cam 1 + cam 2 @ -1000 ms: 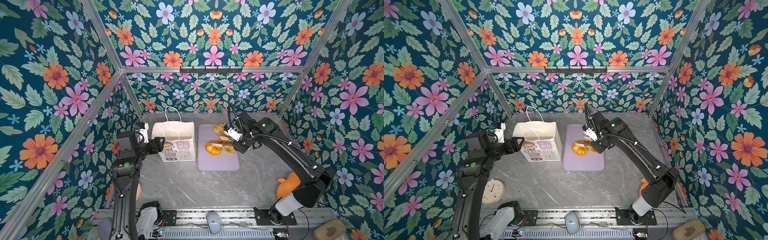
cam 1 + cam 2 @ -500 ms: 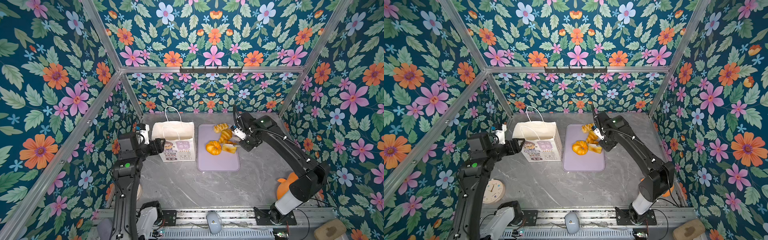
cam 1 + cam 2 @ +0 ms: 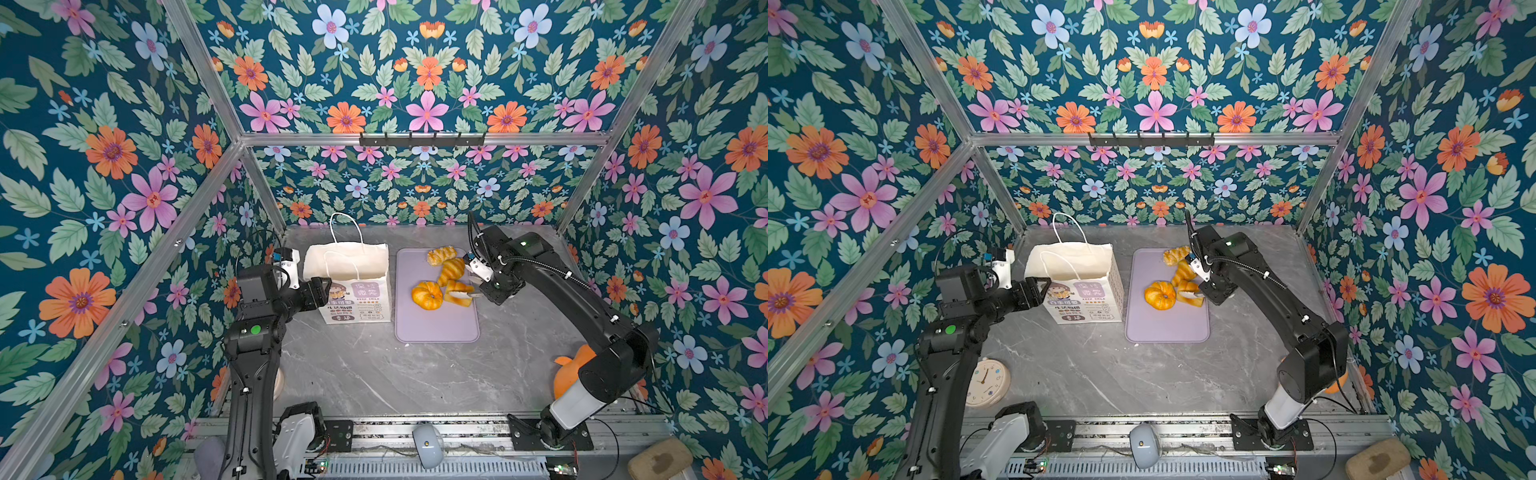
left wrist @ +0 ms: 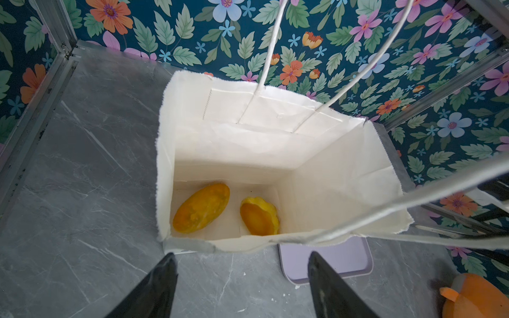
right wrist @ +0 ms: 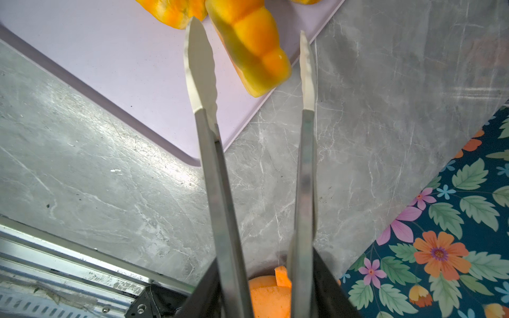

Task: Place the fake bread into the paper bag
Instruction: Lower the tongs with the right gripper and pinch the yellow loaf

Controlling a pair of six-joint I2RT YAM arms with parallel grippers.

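Four still unbagged — backed off to the right edge of the tray (image 3: 436,328) with tongs (image 5: 213,165) parted at the end of a ridged bread (image 5: 248,49), clamped on nothing.

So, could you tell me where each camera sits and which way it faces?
Both top views: high in front, facing down and back; both arms show.
Left wrist: above the paper bag, looking in at fake bread; left gripper shows.
Right wrist: above the table, looking along tongs to a block loaf; right gripper shows.
Shared: top and left wrist views see the lilac tray.
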